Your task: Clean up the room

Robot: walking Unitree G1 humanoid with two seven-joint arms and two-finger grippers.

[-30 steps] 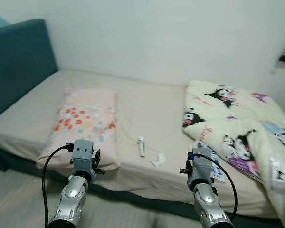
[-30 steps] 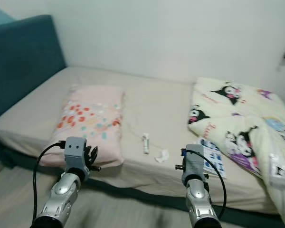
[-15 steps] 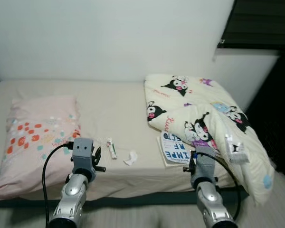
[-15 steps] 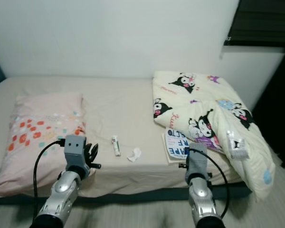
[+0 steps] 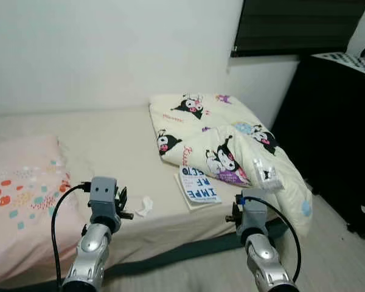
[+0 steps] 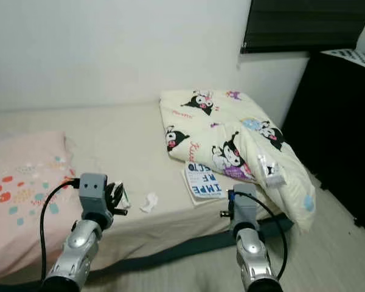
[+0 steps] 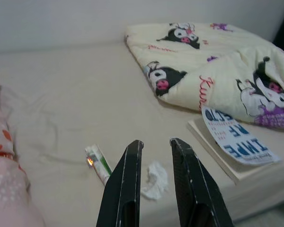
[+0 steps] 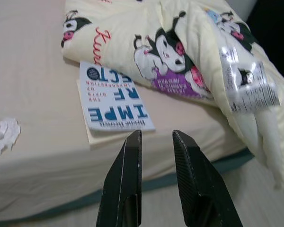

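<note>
A beige bed (image 5: pixel 109 140) holds the clutter. A crumpled white tissue (image 7: pixel 154 179) and a small white tube (image 7: pixel 98 163) lie near its front edge, just beyond my left gripper (image 7: pixel 154 142), which hovers open and holds nothing. A blue-and-white book (image 8: pixel 114 104) lies partly under a rumpled cream cartoon blanket (image 5: pixel 219 134). My right gripper (image 8: pixel 156 133) hangs open above the bed's front edge, a little short of the book. A shiny plastic packet (image 8: pixel 248 80) rests on the blanket's fold. A pink patterned pillow (image 5: pixel 18 201) lies at the left.
A tall black cabinet (image 5: pixel 340 134) stands to the right of the bed, under a dark window blind (image 5: pixel 298 24). The blanket's corner droops over the foot of the bed. Grey floor (image 5: pixel 328 243) runs between bed and cabinet.
The camera has swung to the right: the blue headboard has left the view and the black cabinet and window have come in. Both arms keep the same raised pose.
</note>
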